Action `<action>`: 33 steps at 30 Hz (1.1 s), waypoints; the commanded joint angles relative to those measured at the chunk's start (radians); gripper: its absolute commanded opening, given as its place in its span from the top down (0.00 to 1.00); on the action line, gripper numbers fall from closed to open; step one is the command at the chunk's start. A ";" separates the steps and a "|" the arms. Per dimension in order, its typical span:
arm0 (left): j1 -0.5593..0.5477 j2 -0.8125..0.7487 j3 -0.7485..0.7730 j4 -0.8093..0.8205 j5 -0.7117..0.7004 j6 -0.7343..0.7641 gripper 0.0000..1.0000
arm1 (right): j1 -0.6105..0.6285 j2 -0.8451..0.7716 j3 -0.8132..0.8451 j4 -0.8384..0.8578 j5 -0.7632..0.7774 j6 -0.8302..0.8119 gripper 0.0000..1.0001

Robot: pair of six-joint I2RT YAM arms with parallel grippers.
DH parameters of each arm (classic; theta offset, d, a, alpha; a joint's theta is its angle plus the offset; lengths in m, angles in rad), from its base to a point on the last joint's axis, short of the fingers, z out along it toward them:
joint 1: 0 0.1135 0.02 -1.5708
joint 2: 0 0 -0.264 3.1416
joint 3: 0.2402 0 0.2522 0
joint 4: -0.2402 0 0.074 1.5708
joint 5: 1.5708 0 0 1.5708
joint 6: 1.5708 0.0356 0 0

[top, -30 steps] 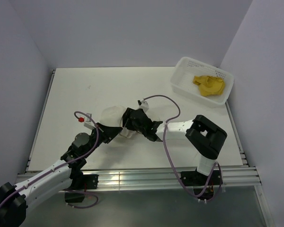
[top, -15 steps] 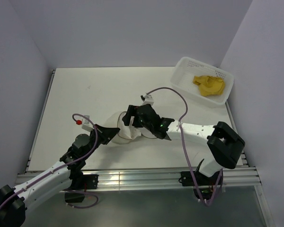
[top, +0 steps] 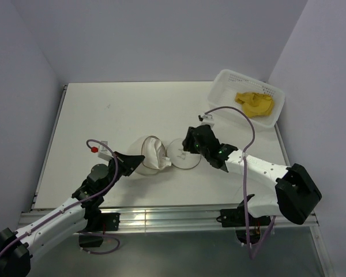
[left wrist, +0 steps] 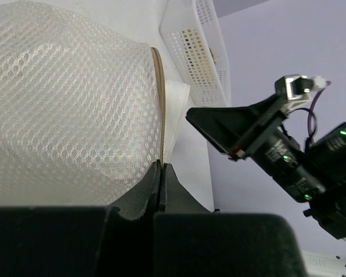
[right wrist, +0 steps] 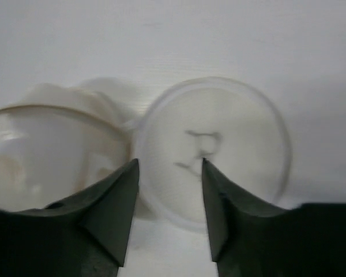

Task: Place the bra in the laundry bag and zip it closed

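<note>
The cream mesh laundry bag (top: 151,154) lies open on the table, its round flap lid (top: 181,153) folded out flat to the right. My left gripper (top: 137,161) is shut on the bag's rim (left wrist: 160,133) at its near-left side. My right gripper (top: 191,151) is open and empty, hovering just above the lid (right wrist: 210,150), whose dark mark shows between the fingers. The mustard-yellow bra (top: 254,103) lies in the white basket at the far right, away from both grippers.
The white perforated plastic basket (top: 226,103) stands at the table's far right corner, also seen in the left wrist view (left wrist: 202,52). Grey walls close in left, back and right. A metal rail runs along the table's near edge (top: 179,214).
My right gripper has let go of the bag and drawn back to the right. The flap lid now lies spread flat beside the open bag. My left gripper keeps its hold.
</note>
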 commanded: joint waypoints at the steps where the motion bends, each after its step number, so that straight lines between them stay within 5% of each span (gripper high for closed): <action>1: -0.003 -0.012 0.015 0.019 0.003 0.031 1.00 | -0.064 -0.026 -0.050 -0.086 0.074 -0.047 0.54; 20: -0.005 0.007 0.010 0.056 0.035 0.063 1.00 | -0.178 0.225 -0.067 -0.040 -0.006 -0.021 0.64; 23: -0.005 0.010 0.013 0.048 0.033 0.075 1.00 | -0.183 0.252 -0.065 -0.023 -0.029 -0.018 0.84; 24: -0.005 0.011 0.015 0.042 0.033 0.085 1.00 | -0.186 0.243 -0.070 -0.017 -0.025 0.002 1.00; 28: -0.003 0.013 0.044 0.015 0.023 0.117 1.00 | -0.174 -0.060 -0.183 0.047 0.064 0.010 1.00; 29: -0.005 0.007 0.055 0.002 0.015 0.126 1.00 | -0.163 -0.224 -0.179 0.005 0.101 -0.019 1.00; 33: -0.005 0.015 0.151 -0.078 -0.028 0.201 1.00 | -0.079 -0.425 0.032 -0.271 0.187 -0.118 1.00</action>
